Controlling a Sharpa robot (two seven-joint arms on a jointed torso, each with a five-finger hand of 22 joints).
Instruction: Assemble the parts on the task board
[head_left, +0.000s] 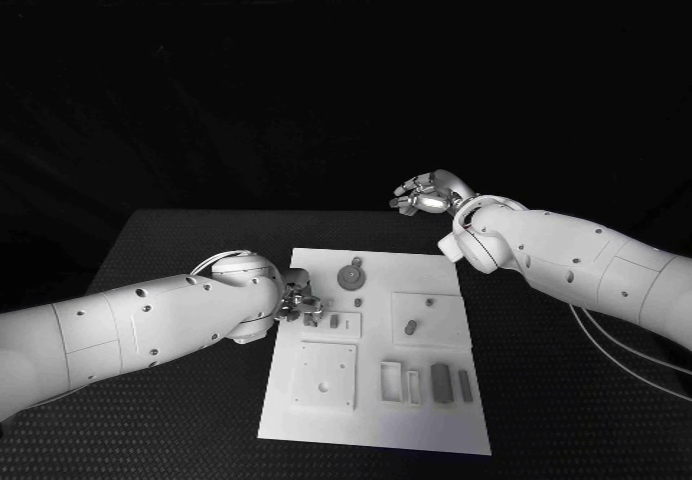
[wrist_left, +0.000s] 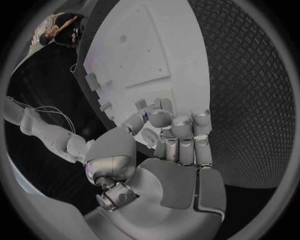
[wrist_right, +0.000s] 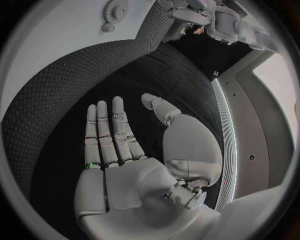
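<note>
Task board (head_left: 378, 400) on black table, left hand (head_left: 299, 303) curled over its edge, grasp unclear, right hand (head_left: 423, 193) raised, fingers spread, empty

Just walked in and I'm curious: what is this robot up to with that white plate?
It is assembling small parts on the task board. The left hand is at the board's left edge, fingers curled over a spot there; whether they hold a part is unclear. The right hand hangs open beyond the board's far end, holding nothing.

Robot lab: black textured table (head_left: 173, 400), dark backdrop, white task board (head_left: 378, 420), cabled arms
</note>
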